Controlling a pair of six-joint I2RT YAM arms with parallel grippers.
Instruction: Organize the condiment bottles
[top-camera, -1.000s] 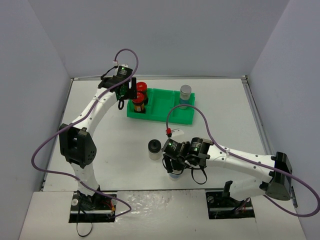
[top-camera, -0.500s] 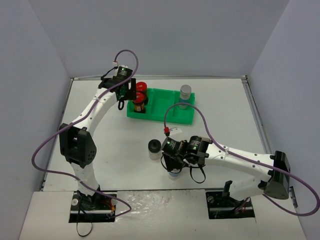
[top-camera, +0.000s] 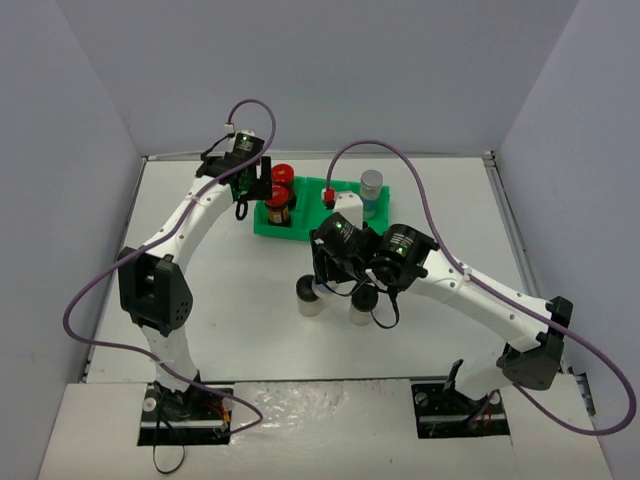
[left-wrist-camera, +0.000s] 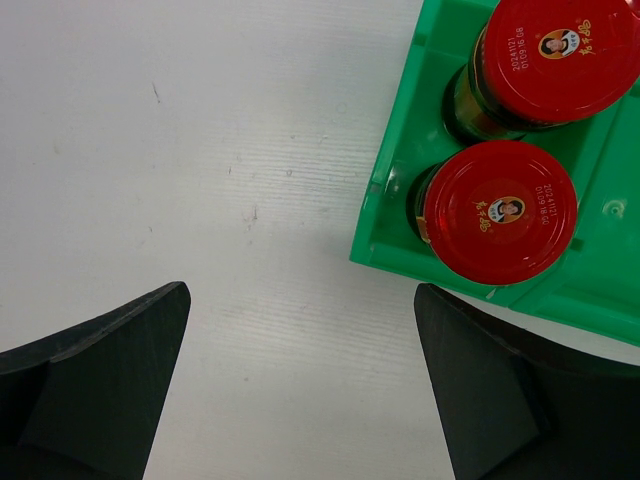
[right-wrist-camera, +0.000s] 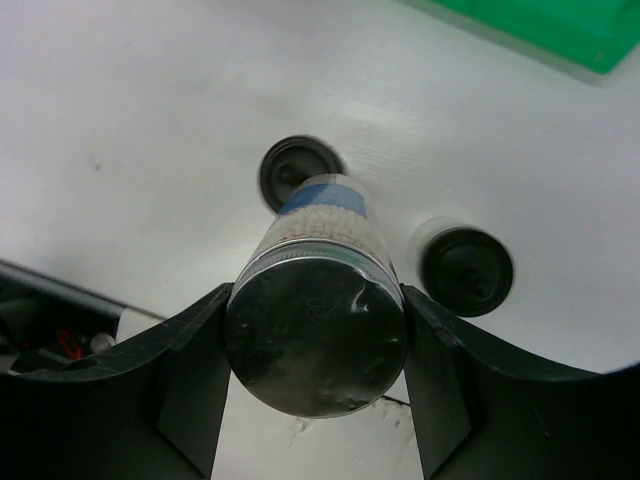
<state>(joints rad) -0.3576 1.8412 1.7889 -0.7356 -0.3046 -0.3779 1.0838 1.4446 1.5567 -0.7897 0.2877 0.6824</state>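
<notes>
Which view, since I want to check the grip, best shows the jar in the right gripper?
The right wrist view: the silver-capped jar sits centred, clamped in the right gripper, blue label visible. In the top external view the arm largely hides it; the left wrist view shows two red-capped jars in the green tray instead.

1. The left arm (top-camera: 197, 212) reaches far forward. The left gripper (left-wrist-camera: 302, 300) points down at a slant, fingers spread wide.
2. The right arm (top-camera: 480, 300) bends leftward across the middle. The right gripper (right-wrist-camera: 315, 310) points down, clamping a jar (right-wrist-camera: 325, 215).
</notes>
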